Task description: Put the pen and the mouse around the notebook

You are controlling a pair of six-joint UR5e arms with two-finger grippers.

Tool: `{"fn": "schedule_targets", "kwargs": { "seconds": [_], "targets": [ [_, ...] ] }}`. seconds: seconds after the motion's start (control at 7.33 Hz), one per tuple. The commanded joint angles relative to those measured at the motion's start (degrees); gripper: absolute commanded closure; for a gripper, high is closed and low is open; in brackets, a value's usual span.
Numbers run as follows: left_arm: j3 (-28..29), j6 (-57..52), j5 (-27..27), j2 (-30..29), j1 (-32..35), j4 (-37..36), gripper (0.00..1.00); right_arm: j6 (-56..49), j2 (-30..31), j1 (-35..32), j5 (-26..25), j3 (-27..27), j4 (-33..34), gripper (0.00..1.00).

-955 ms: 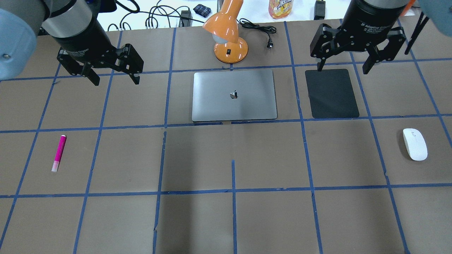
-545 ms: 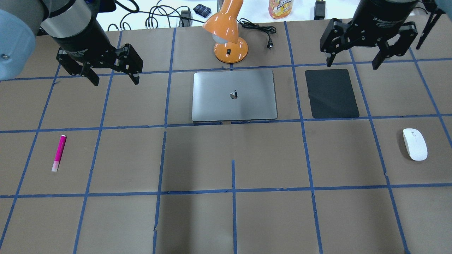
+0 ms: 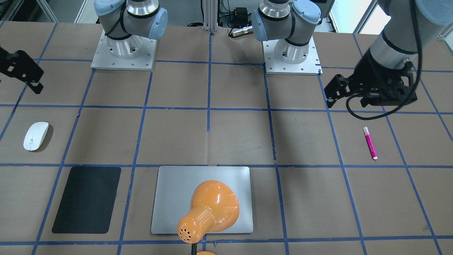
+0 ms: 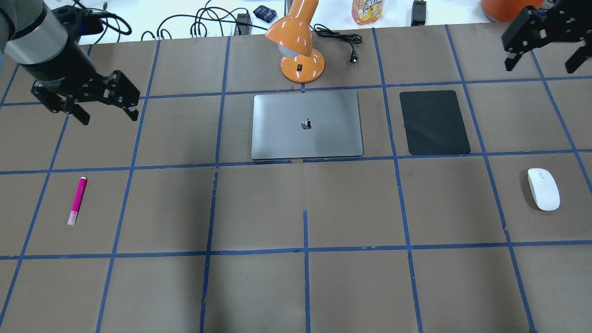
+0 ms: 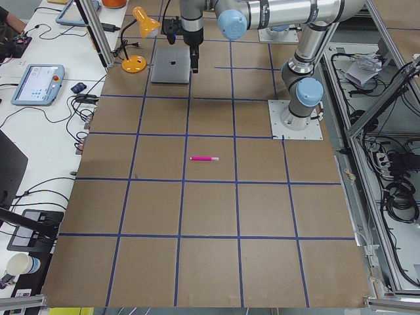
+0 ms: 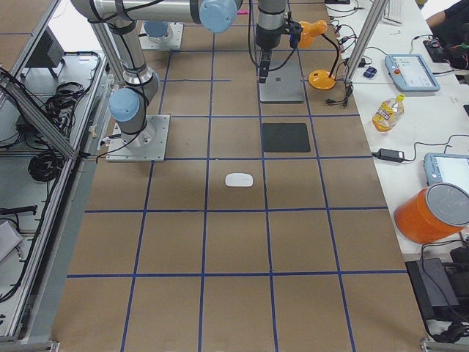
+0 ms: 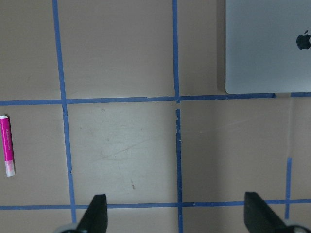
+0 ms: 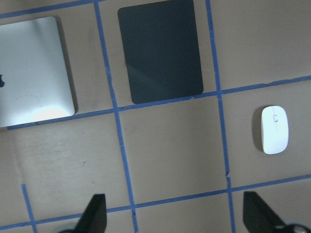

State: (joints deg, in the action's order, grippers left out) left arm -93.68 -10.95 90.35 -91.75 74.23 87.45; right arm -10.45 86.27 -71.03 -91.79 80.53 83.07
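Note:
The magenta pen lies on the brown table at the near left, also seen in the left wrist view. At the right lies the white mouse, which the right wrist view shows too. The silver notebook lies flat at the centre back. My left gripper hangs open and empty above the table, farther back than the pen and a little to its right. My right gripper is open and empty at the far right corner, well behind the mouse.
A black mat lies just right of the notebook. An orange desk lamp stands behind the notebook, its cord and plug trailing right. Blue tape lines grid the table. Cables and a bottle sit beyond the far edge.
The left gripper has moved left, toward the pen's side. The right gripper has swung right and farther back, off the black mat. Both stay open; pen, mouse and notebook have not moved.

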Motion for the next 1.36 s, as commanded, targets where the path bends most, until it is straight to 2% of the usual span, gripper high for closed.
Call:
{"fn": "schedule_targets", "kwargs": {
  "seconds": [0.0,0.14,0.27,0.41,0.55,0.82,0.95,1.09,1.23],
  "targets": [
    [-8.84,-2.92,0.61,-4.12,-12.13,-10.92,0.00,-3.43,-5.21,8.42,-3.72,0.15,-1.33,0.01],
    [-12.89,-4.94,0.61,-6.93,-17.66,-18.90,0.00,-7.00,-6.71,11.84,-3.57,1.37,-1.33,0.03],
    [-18.06,-6.96,2.70,-9.30,-20.94,-28.81,0.00,-12.09,-7.60,15.18,-3.75,5.21,1.19,0.11],
    [-21.68,-16.29,8.20,-9.94,-21.67,-32.83,0.00,-17.97,-7.17,17.91,-5.31,10.73,6.61,0.11],
    [-22.93,-20.12,8.43,-10.81,-22.89,-36.00,0.00,-20.03,-6.99,20.81,-5.24,16.70,14.06,0.11],
    [-23.56,-19.81,8.17,-15.46,-25.79,-42.76,0.04,-20.31,-6.64,20.93,-4.02,27.17,26.98,0.11],
    [-22.87,-20.16,7.48,-15.92,-25.89,-42.97,0.04,-23.45,-6.64,20.93,-1.75,31.75,34.45,0.11],
    [-22.95,-20.16,2.16,-16.96,-25.89,-43.06,0.03,-25.83,-7.34,21.10,-1.12,34.31,40.88,0.11],
    [-22.95,-20.42,1.50,-17.67,-25.89,-43.15,0.03,-28.20,-8.21,21.10,0.11,35.04,43.72,0.11]
  ]
}}
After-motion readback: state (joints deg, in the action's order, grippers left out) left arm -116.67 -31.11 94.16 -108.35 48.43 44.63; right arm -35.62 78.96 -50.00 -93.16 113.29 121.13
